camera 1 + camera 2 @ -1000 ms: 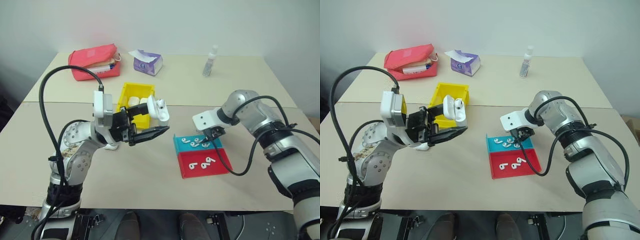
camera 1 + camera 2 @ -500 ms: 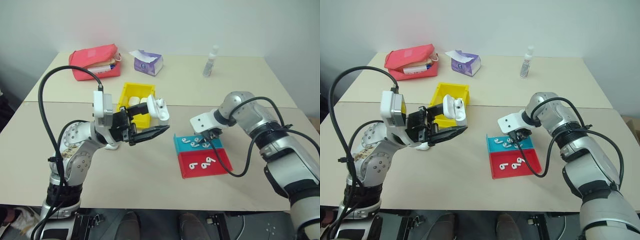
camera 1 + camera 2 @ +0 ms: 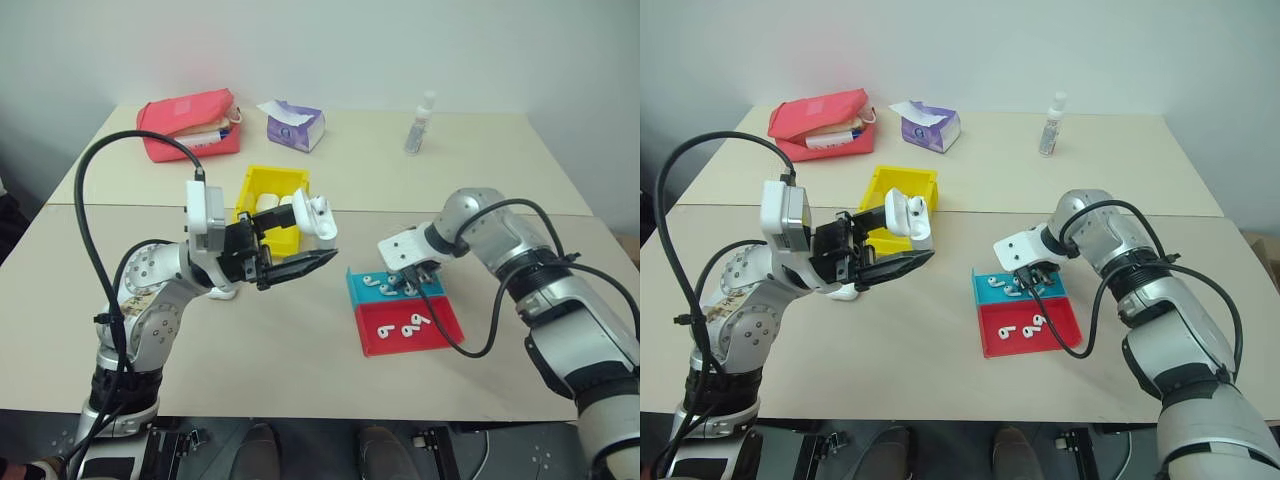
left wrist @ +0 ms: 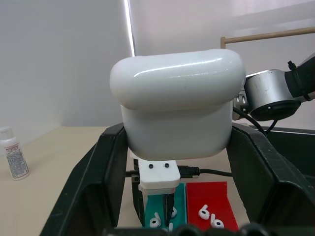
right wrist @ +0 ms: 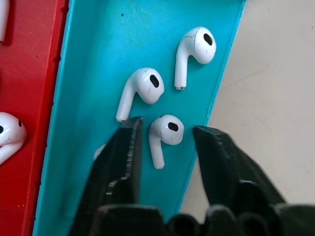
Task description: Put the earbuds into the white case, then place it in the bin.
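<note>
Red tray (image 3: 430, 340) nearest with three earbuds (image 3: 416, 323), right hand (image 5: 165, 142) lowered into the teal tray (image 5: 98, 59), fingers parted around one earbud (image 5: 165, 132), another half hidden behind a finger, left hand (image 3: 295, 262) clenched on the white case (image 4: 177, 103), bin (image 3: 262, 190) behind partly blocked, counter (image 3: 300, 360) beneath.

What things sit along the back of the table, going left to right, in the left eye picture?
Red pouch → purple tissue box → small clear bottle.
</note>
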`<state>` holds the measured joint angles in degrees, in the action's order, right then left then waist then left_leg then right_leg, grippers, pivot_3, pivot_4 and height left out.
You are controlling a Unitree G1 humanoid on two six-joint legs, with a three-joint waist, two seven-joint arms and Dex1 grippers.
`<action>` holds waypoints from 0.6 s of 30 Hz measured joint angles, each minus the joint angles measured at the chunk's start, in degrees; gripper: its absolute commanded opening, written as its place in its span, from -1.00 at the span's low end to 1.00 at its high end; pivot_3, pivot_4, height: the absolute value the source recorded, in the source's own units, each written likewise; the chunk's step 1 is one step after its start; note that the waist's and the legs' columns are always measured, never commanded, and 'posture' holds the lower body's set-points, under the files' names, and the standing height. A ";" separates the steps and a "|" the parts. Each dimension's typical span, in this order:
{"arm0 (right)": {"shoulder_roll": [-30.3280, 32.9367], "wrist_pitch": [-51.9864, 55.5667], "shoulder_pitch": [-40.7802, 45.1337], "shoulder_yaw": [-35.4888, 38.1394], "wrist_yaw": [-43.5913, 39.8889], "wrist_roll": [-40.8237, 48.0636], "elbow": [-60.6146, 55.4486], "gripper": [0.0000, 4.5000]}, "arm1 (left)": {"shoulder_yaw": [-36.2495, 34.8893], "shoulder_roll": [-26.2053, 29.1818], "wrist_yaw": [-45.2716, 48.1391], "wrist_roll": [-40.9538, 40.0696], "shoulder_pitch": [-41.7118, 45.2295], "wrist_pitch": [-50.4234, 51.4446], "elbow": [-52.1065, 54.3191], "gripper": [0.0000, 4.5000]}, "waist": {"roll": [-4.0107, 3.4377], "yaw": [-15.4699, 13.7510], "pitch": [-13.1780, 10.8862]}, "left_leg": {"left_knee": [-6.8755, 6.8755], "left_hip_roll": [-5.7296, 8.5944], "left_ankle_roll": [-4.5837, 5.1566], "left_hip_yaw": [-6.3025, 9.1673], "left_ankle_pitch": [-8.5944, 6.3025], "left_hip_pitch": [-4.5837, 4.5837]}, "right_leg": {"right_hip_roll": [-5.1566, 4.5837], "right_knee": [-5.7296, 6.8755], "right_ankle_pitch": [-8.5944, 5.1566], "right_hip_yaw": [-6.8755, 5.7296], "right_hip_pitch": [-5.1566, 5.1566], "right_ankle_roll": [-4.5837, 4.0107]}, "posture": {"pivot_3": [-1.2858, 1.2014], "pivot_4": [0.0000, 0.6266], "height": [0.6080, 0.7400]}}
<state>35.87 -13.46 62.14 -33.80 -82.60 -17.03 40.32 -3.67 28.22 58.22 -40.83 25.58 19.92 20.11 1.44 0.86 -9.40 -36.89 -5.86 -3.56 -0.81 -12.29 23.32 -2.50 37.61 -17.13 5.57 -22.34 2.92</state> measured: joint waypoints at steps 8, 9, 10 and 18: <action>0.04 0.50 -1.58 1.62 -0.64 0.00 -2.15 -0.73 | -0.01 0.53 -0.05 -0.03 -0.77 -0.01 0.32 0.22 | 0.00 -0.01 0.00 | 0.00 0.00 -0.01 0.00 0.00 -0.03 | 0.00 0.02 0.00 0.00 0.02 0.00 | 0.03 -0.52 1.00; 0.06 1.27 -2.06 2.10 -0.71 0.18 -2.82 -0.73 | -0.01 0.53 -0.04 -0.04 -0.78 -0.01 0.33 0.22 | 0.00 -0.02 0.00 | 0.00 0.00 -0.01 0.01 0.00 -0.03 | 0.00 0.02 0.00 0.00 0.02 0.00 | 0.03 -0.52 1.00; 0.06 2.16 -2.70 2.80 -0.79 0.38 -3.59 -0.73 | 0.00 0.53 -0.02 -0.06 -0.78 -0.01 0.33 0.22 | 0.00 -0.03 0.00 | -0.01 0.00 -0.01 0.00 0.01 -0.03 | 0.00 0.02 0.00 0.00 0.03 0.00 | 0.03 -0.52 1.00; 2.13 18.18 -9.30 15.47 4.30 8.04 -15.39 -0.73 | 0.50 0.29 2.11 -0.25 1.36 -0.05 -1.18 0.22 | 0.00 -0.45 0.00 | 0.00 0.00 -0.02 0.02 0.01 0.03 | 0.00 -0.02 0.00 -0.03 0.02 0.00 | 0.03 -0.52 1.00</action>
<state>38.00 4.72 52.84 -18.34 -78.30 -9.00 24.93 -3.17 28.51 60.33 -41.08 26.93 19.87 18.93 1.44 0.41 -9.40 -36.89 -5.85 -3.58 -0.79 -12.29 23.35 -2.50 37.59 -17.13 5.54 -22.32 2.92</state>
